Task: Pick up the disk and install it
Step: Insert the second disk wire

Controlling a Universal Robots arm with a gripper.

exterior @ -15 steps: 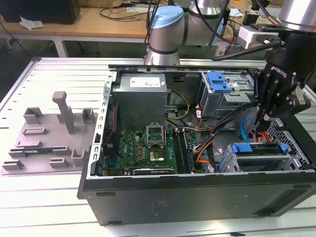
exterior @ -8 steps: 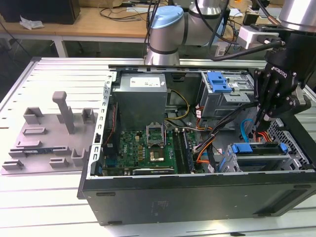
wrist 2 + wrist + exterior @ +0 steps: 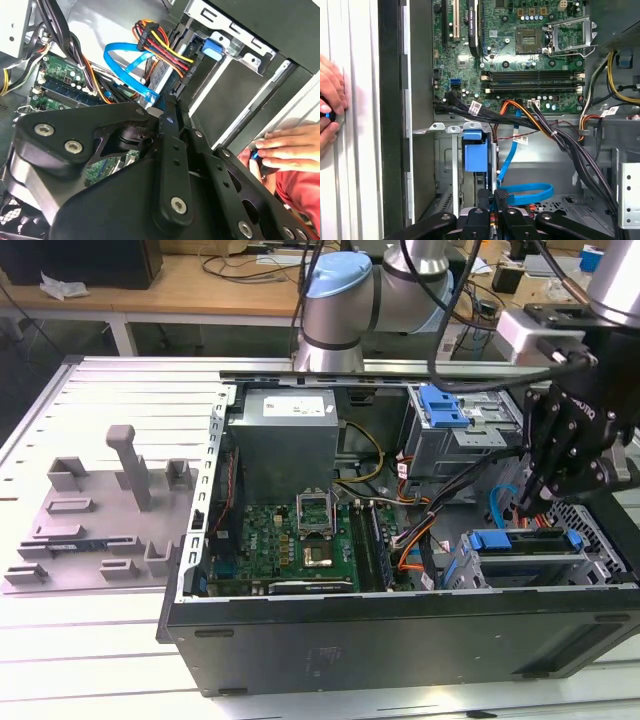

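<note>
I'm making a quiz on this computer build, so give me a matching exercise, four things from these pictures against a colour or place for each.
Things:
1. SATA cable
2. motherboard
3. power supply
4. person's hand

Descriptions:
A. green, on the case floor
B. thin, flat and blue
C. resting outside the case wall
D. grey box in the case's far corner

Pairs: 1-B, 2-A, 3-D, 4-C

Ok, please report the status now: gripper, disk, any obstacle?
Gripper down inside case, just above disk. Disk sits low at exterior view's right. Blue cable beside gripper; person's hand outside case.
</note>
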